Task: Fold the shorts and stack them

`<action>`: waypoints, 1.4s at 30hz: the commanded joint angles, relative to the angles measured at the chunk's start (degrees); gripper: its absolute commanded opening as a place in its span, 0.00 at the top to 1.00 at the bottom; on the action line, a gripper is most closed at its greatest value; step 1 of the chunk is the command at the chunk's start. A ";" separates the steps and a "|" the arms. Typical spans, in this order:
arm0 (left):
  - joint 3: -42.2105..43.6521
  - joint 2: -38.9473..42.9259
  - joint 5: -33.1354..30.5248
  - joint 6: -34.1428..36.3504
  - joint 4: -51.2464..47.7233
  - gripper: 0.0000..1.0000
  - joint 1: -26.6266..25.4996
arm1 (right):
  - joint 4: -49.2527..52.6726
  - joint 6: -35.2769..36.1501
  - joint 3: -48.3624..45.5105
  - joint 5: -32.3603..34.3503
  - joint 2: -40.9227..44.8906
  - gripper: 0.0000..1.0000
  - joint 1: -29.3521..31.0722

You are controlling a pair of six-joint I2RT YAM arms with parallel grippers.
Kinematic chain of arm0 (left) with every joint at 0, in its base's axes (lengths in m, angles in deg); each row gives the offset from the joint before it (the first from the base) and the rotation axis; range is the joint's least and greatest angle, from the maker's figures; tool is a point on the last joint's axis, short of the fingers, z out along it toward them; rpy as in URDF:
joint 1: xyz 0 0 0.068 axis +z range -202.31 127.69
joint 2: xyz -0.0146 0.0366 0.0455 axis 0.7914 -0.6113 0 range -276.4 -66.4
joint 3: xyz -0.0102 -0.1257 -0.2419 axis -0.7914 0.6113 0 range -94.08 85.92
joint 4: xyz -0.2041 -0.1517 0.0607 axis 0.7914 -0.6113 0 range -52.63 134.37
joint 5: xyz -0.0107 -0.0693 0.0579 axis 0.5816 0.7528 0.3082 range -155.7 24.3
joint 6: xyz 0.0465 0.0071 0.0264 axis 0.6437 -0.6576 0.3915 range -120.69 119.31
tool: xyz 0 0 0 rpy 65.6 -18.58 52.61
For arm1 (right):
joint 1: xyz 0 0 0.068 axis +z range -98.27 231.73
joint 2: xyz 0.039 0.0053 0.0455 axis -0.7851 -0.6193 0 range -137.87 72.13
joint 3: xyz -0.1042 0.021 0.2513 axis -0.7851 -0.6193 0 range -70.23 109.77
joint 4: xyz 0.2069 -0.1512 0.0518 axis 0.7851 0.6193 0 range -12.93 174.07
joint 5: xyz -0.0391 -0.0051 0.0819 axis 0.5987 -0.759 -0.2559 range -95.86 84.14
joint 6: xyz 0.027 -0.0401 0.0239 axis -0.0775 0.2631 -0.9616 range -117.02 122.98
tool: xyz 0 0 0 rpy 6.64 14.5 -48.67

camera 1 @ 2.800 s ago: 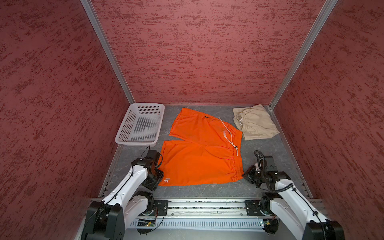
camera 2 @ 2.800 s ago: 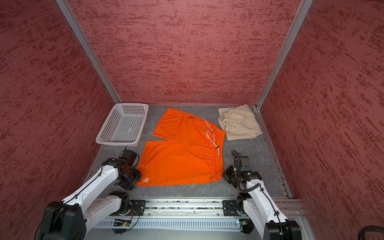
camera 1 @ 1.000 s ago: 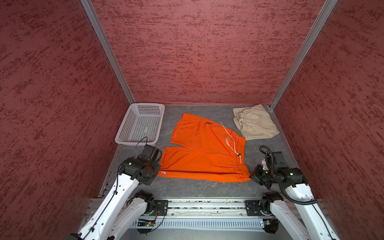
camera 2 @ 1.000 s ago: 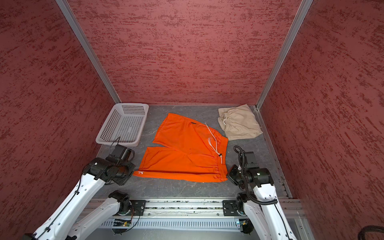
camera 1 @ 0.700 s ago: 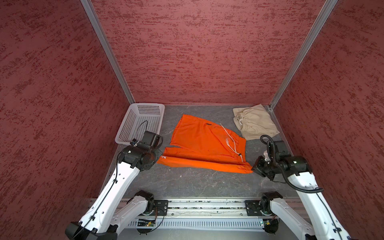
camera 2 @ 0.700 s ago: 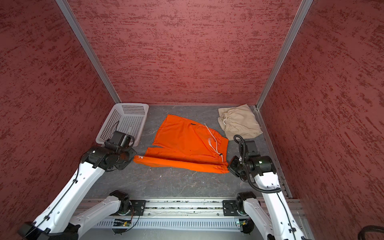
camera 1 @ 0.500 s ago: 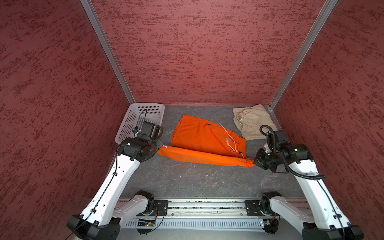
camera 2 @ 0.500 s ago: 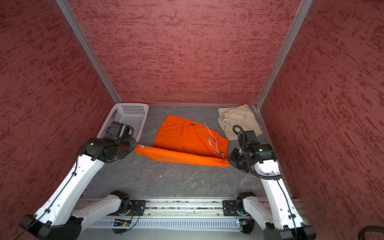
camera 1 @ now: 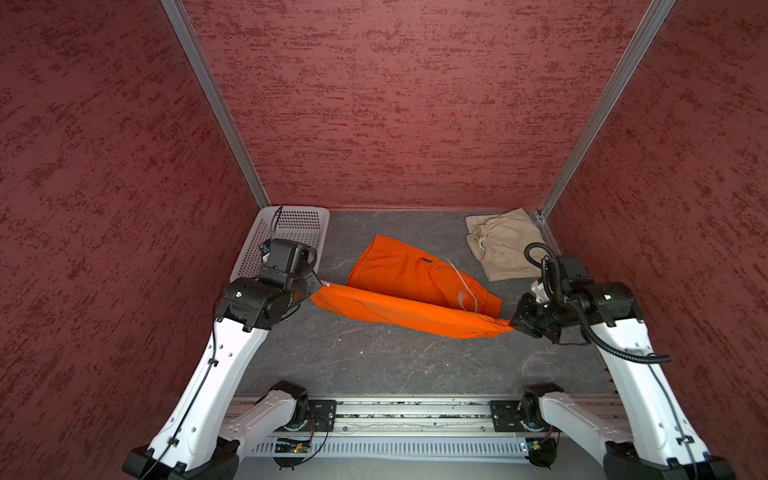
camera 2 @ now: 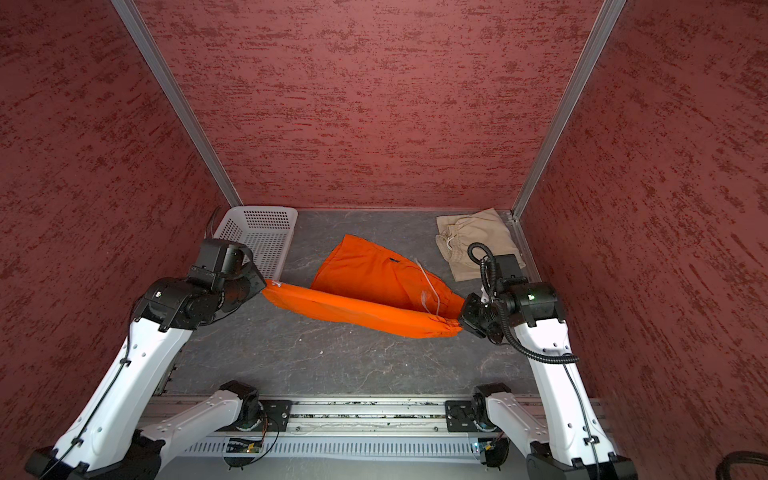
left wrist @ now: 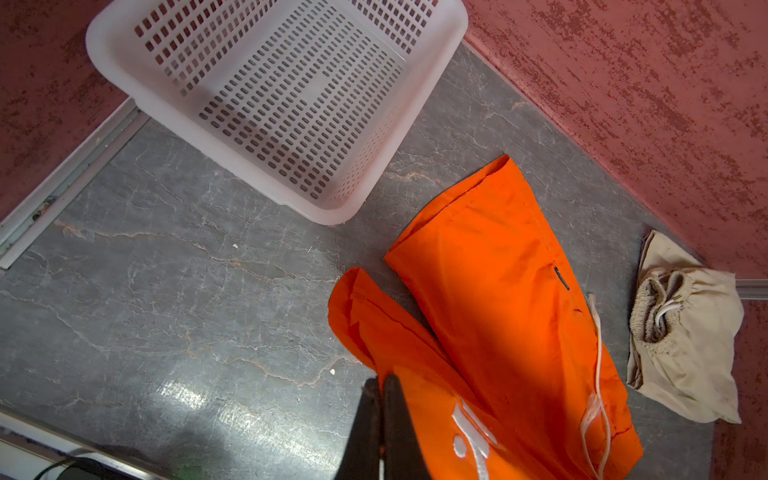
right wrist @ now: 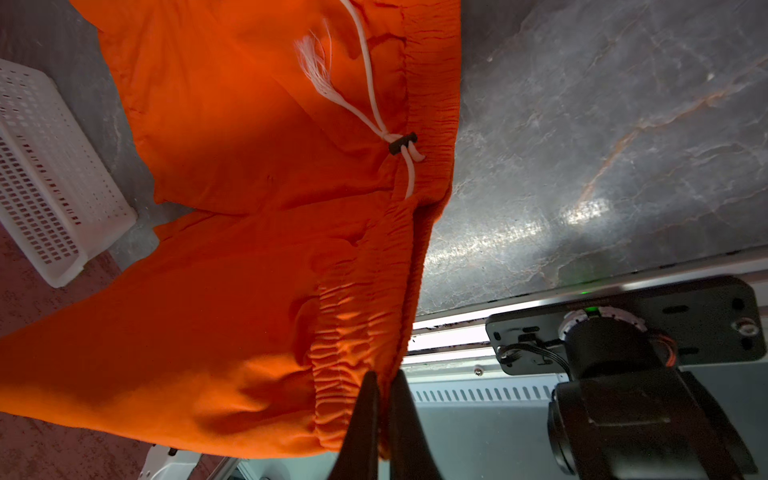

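The orange shorts (camera 1: 415, 286) (camera 2: 374, 286) hang stretched between both grippers above the grey table, their far leg still lying on it. My left gripper (camera 1: 318, 286) (camera 2: 266, 286) (left wrist: 380, 380) is shut on the hem corner by the white mark (left wrist: 473, 428). At the other end, my right gripper (camera 1: 515, 326) (camera 2: 460, 322) (right wrist: 384, 380) is shut on the gathered waistband (right wrist: 357, 332). A white drawstring (right wrist: 374, 104) trails over the cloth. The beige shorts (camera 1: 500, 243) (camera 2: 473, 241) (left wrist: 685, 332) lie folded in the far right corner.
A white perforated basket (camera 1: 286, 232) (camera 2: 259, 235) (left wrist: 270, 95) stands in the far left corner, right behind my left wrist. Red textured walls (camera 1: 395, 104) close in three sides. The arms' rail (camera 1: 395, 415) runs along the front edge.
Both grippers have risen and moved away from the front edge, lifting the near leg and waistband of the orange shorts off the table toward the far leg.
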 commanded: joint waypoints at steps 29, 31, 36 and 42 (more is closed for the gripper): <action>-9.21 -12.78 -7.26 17.41 22.10 1.00 1.48 | 3.86 11.56 6.28 9.49 -12.45 1.00 -4.68; -8.84 -13.24 -7.95 18.10 22.86 1.00 1.52 | 3.86 11.65 5.92 9.71 -12.43 1.00 -4.77; -8.47 -15.56 -7.53 18.66 25.02 1.00 2.34 | 3.81 12.25 5.96 10.54 -13.70 1.00 -5.17; -9.06 -19.28 -6.70 19.29 28.04 1.00 3.36 | 3.43 13.82 6.89 12.20 -16.99 1.00 -6.17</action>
